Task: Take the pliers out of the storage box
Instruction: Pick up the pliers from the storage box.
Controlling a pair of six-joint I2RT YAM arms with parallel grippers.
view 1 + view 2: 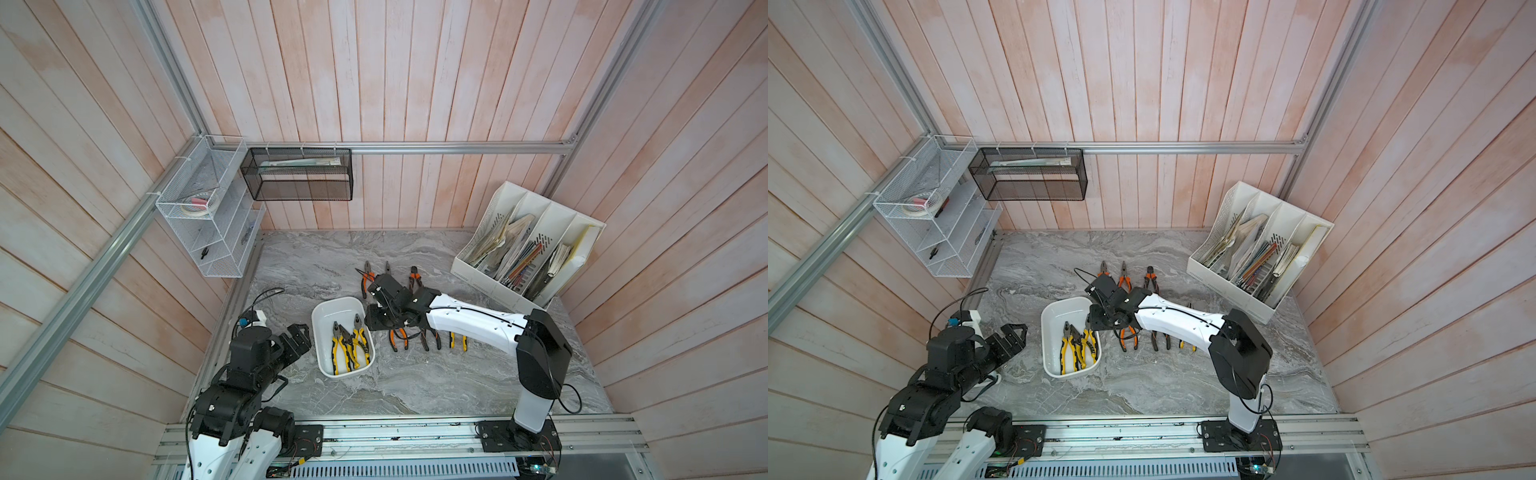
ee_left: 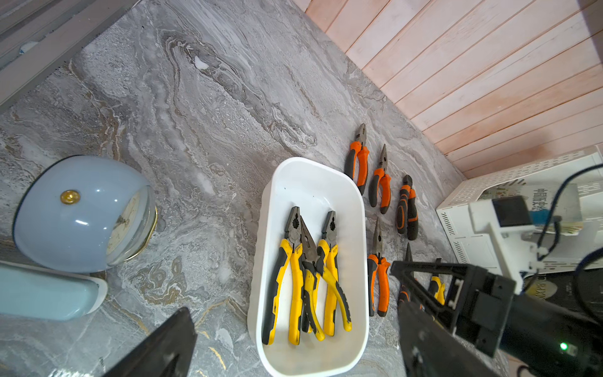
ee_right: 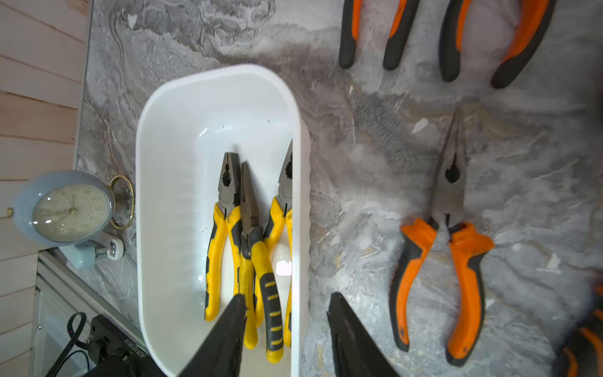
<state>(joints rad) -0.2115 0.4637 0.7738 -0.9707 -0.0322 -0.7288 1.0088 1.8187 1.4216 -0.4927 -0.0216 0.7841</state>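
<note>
The white storage box [image 1: 321, 332] [image 1: 1049, 332] sits mid-table holding three yellow-and-black pliers [image 1: 349, 347] [image 2: 306, 277] [image 3: 241, 235] side by side. Several more pliers lie on the marble to its right: three orange-handled ones in a back row [image 1: 368, 276] [image 2: 380, 182], and a front row [image 1: 398, 338] [image 3: 440, 261] partly hidden under my right arm. My right gripper [image 1: 374, 322] [image 3: 286, 295] hangs open over the box's right wall, one finger above the box and one outside it, holding nothing. My left gripper [image 1: 301, 332] [image 2: 293, 308] stands open left of the box.
A large white file organizer [image 1: 528, 245] full of papers stands at the back right. A white wire basket [image 1: 208, 208] and a black mesh basket [image 1: 297, 174] hang on the walls. A pale blue clock [image 2: 81, 212] [image 3: 68, 209] lies left of the box.
</note>
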